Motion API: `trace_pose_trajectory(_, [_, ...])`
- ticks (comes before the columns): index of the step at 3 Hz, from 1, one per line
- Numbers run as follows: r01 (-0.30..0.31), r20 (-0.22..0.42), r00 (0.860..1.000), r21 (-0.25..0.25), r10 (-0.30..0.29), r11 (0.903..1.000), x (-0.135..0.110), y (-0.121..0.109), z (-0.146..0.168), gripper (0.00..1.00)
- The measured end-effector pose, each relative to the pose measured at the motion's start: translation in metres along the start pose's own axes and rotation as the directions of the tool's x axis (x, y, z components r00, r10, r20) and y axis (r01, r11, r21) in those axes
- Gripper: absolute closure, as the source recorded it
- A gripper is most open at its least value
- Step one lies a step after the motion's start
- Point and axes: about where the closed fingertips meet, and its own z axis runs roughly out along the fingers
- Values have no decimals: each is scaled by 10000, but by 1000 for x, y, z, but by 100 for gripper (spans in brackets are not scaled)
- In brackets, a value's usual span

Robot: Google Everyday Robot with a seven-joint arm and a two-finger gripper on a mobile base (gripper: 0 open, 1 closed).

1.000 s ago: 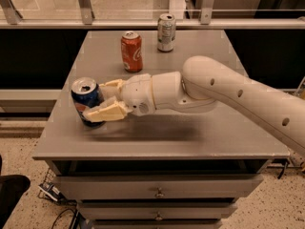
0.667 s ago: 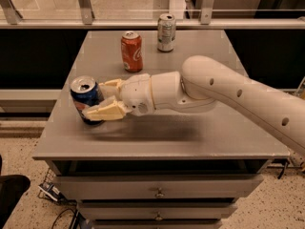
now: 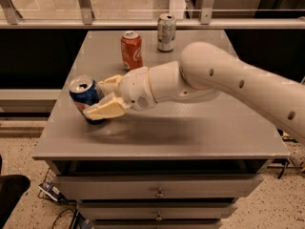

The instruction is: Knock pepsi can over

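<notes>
Pepsi can (image 3: 83, 93): tilted, top leaning left, near the left edge of the grey counter (image 3: 200, 128).
End effector (image 3: 95, 98): low over the counter's left side, its two fingers clamped on the pepsi can.
Red can (image 3: 131, 50): upright, farther back.
Silver can (image 3: 166, 32): upright, near the rear edge.
Arm (image 3: 238, 80): reaches in from the right.
</notes>
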Motion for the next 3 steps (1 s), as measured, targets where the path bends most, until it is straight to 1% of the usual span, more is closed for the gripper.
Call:
trace_pose_trajectory(1, [663,-2094,9755,-88,-666,9978,-21,9,-14,100])
trace_pose_trajectory(2, [1066,-4200,9013,-225,-1062,9940,-37,18,-33,100])
trace_pose_trajectory(3, [778,-5990,7917,-954,-1197,9924,-32,39,-26,100])
